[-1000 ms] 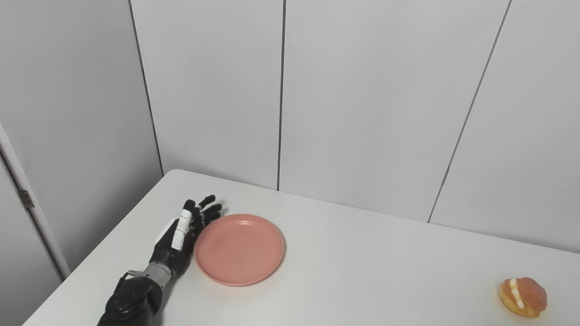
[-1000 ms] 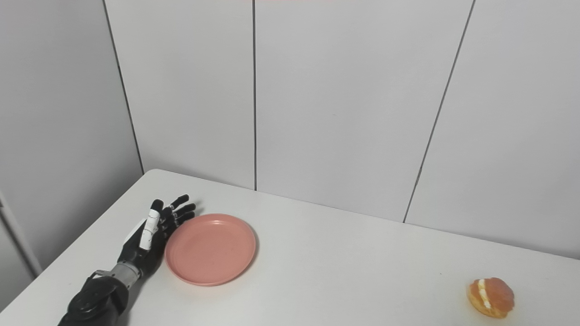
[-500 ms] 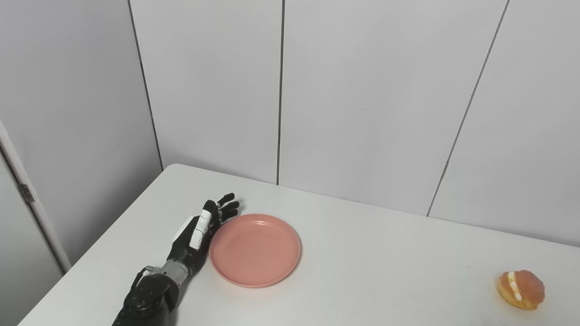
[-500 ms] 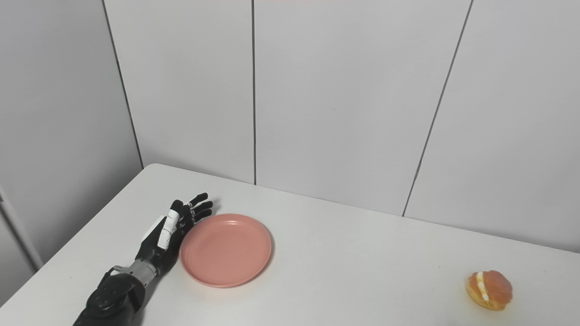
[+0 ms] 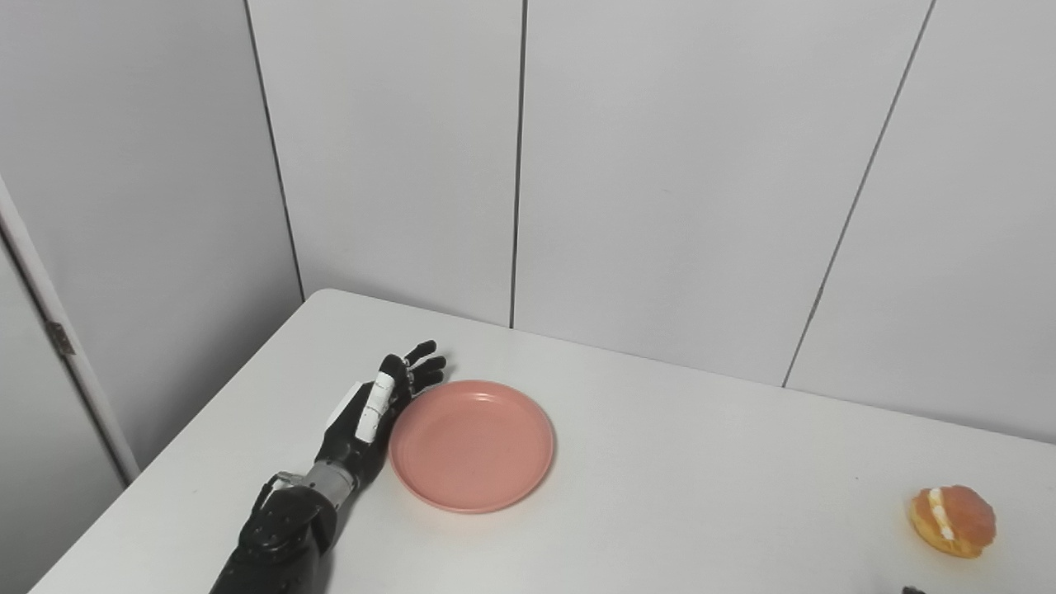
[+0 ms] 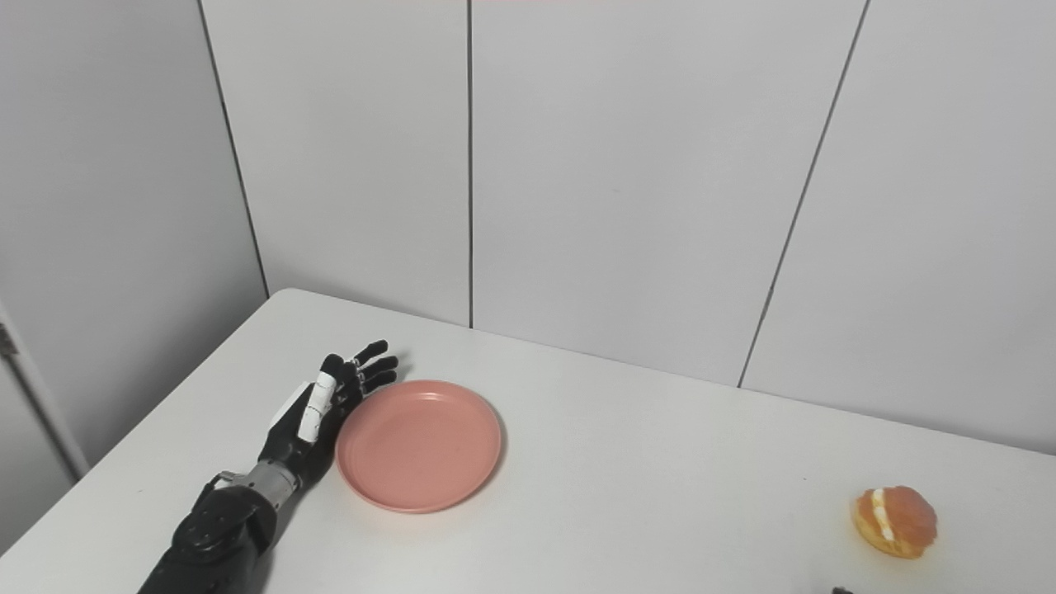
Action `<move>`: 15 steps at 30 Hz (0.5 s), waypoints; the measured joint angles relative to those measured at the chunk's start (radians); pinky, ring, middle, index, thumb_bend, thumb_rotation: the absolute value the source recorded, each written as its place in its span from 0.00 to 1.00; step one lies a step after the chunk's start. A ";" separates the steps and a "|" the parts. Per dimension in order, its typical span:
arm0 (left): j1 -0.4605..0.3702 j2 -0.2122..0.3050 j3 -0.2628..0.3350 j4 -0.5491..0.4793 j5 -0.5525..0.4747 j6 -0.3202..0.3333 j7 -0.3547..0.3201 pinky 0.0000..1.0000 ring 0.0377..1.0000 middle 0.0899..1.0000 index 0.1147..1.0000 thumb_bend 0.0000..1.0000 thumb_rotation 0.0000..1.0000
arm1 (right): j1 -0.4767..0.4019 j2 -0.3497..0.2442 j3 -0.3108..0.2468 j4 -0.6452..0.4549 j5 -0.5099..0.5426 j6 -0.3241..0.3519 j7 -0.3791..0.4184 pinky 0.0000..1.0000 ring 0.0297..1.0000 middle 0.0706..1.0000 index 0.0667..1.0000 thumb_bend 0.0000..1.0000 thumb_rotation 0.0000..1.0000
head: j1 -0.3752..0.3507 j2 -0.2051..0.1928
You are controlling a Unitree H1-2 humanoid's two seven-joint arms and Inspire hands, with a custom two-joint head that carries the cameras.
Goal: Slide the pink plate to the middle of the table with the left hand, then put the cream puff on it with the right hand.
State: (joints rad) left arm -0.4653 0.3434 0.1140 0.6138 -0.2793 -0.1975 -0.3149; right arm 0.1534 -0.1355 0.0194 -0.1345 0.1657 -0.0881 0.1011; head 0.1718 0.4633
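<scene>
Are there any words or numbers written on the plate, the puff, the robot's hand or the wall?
None: no words, numbers or signs can be read anywhere.
The round pink plate is plain.
The orange cream puff with white filling has no label.
The black left hand has white patches, no letters.
The white table and grey wall panels are bare.

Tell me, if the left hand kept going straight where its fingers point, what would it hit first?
Probably nothing on the table: the left hand points up-right past the plate toward the wall, though depth is unclear.
</scene>
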 measured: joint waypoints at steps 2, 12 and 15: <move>-0.006 -0.002 -0.004 0.010 0.000 -0.004 -0.002 0.83 0.88 0.86 0.84 0.93 0.97 | 0.002 0.000 0.001 -0.005 0.000 0.005 0.000 0.88 0.81 0.86 0.91 0.78 1.00 | -0.002 0.002; -0.015 -0.007 -0.027 0.009 0.001 -0.005 -0.002 0.85 0.89 0.85 0.84 0.94 0.99 | 0.006 -0.002 0.008 -0.014 -0.014 0.009 0.000 0.89 0.82 0.86 0.91 0.77 1.00 | -0.015 0.011; -0.019 -0.013 -0.038 0.007 0.003 -0.003 0.000 0.85 0.88 0.85 0.84 0.96 0.99 | 0.007 -0.002 0.011 -0.016 -0.016 0.009 0.000 0.89 0.81 0.86 0.91 0.78 1.00 | -0.020 0.015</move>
State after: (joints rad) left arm -0.4845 0.3309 0.0761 0.6213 -0.2764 -0.2003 -0.3146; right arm 0.1603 -0.1373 0.0303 -0.1507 0.1496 -0.0789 0.1009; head 0.1519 0.4786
